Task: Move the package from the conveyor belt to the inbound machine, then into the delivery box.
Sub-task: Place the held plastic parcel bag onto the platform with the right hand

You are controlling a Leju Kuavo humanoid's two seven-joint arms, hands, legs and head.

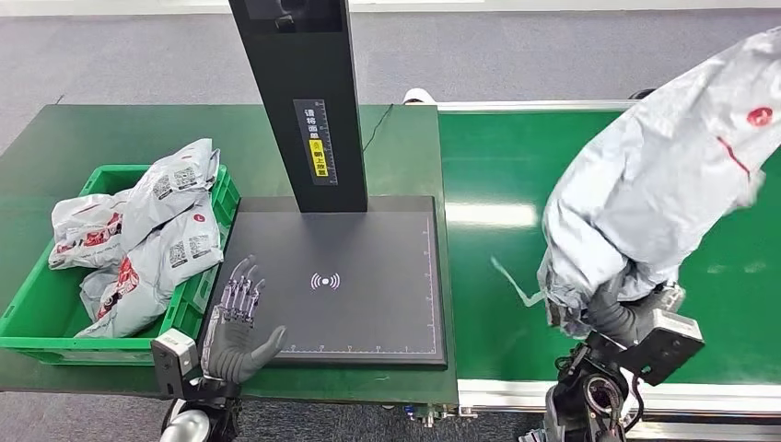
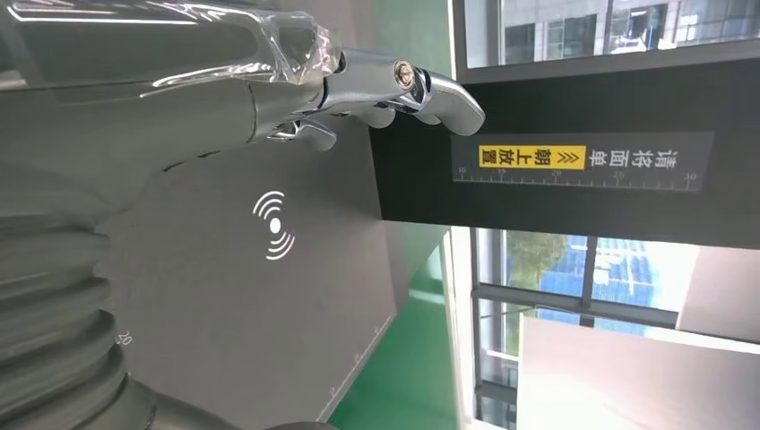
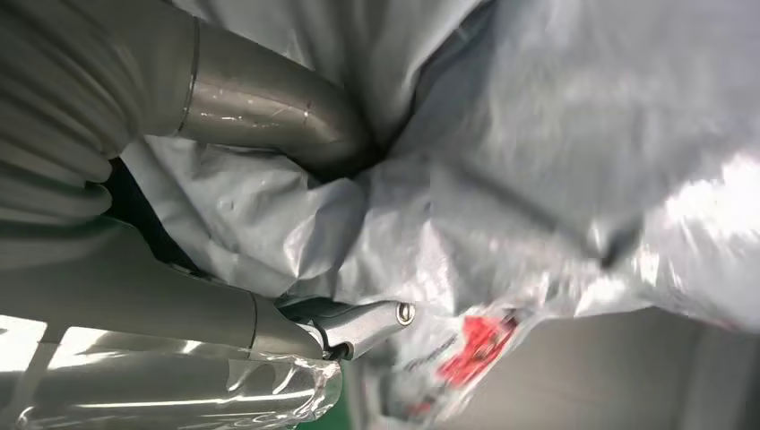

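The right hand (image 1: 615,308) grips a grey plastic package (image 1: 658,180) from below, its thumb and fingers sunk into the crumpled film, as the right wrist view shows close up. The package is lifted off the green conveyor belt (image 1: 502,239) and hangs above it, bulging upward and to the right of the hand, with a loose strip of film trailing toward the belt. A red mark shows on its upper part.

The left hand (image 1: 238,322) holds nothing. Its fingers are stretched out and slightly apart, and it sits over the near left corner of the inbound machine (image 1: 341,276), a dark flat scanning plate with a white wireless symbol at its middle and a black post rising from its far edge. Whether the palm touches the plate cannot be told.

To the left of the machine stands the green delivery box (image 1: 37,308), already holding several grey packages (image 1: 138,239). Both the machine and the box rest on the green bench (image 1: 92,138).

By my reading, step 1 is in hand: the package is picked up but not yet brought across. The next move calls for carrying it leftward over the belt's edge and laying it on the plate near the symbol, probably label side as the post's yellow sign asks, though no label can be made out here. The soft bag may sag or slip, so the grip needs to hold, and the left hand should stay out of the landing spot.
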